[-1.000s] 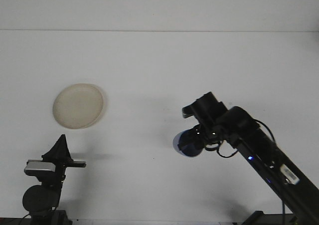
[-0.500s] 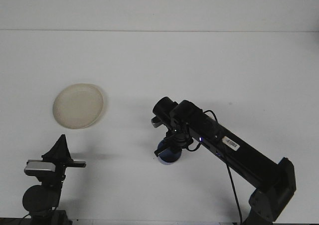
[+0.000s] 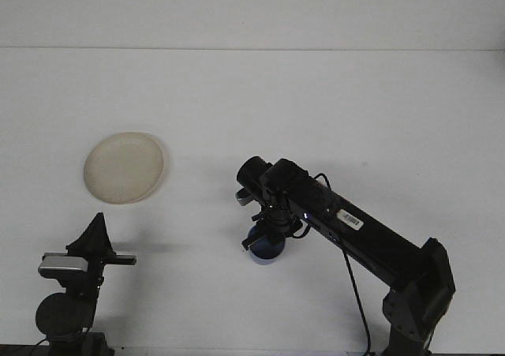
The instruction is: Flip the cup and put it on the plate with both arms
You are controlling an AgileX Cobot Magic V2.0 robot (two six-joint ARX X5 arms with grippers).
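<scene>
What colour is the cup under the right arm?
Blue; the cup shows best in the front view.

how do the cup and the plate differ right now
The cup is dark blue and small; the plate is pale cream and much wider. The cup sits under the right gripper near the table's middle; the plate lies flat, untouched, far to the left. Both rest on the white table.

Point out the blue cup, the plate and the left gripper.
blue cup (image 3: 267, 247): front view, its visible lower body.
plate (image 3: 124, 167): front view, centre of its bare face.
left gripper (image 3: 97, 231): front view, dark pointed tip.
</scene>
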